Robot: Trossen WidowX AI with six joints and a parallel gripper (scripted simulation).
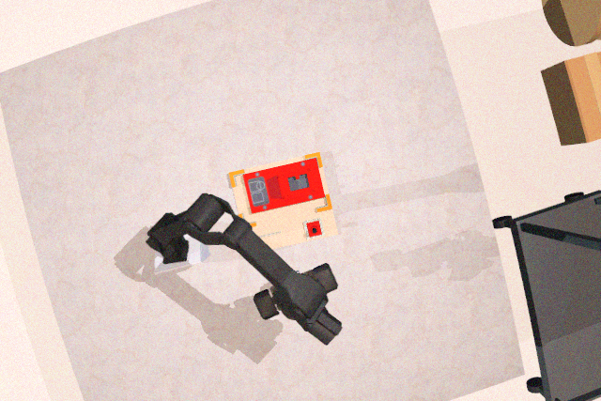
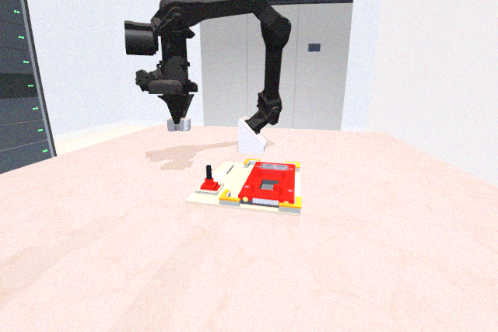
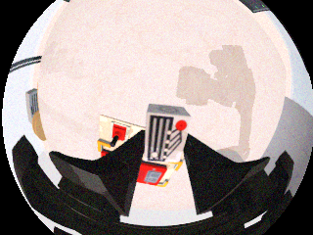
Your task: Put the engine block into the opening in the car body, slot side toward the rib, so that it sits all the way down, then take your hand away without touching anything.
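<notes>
The engine block (image 2: pixel 184 124) (image 3: pixel 166 132) is a grey block with black stripes and a red dot on its top. My gripper (image 2: pixel 177 121) (image 3: pixel 164 135) is shut on it and holds it above the table, left of and behind the car body in the exterior view. The red car body (image 1: pixel 291 198) (image 2: pixel 255 190) (image 3: pixel 145 174) lies flat within orange corner brackets. Its opening (image 1: pixel 297 183) (image 2: pixel 267 184) is empty and dark grey, with a red rib jutting in from one side. The arm hides the gripper and block in the top view. The block's slot cannot be made out clearly.
The car body lies on a cream board (image 1: pixel 271 239) (image 3: pixel 108 122). A red stepped piece (image 1: pixel 310 224) (image 2: pixel 209 186) with an upright black peg (image 2: pixel 208 171) stands on the board beside it. The white arm base (image 2: pixel 250 142) stands behind the board in the exterior view.
</notes>
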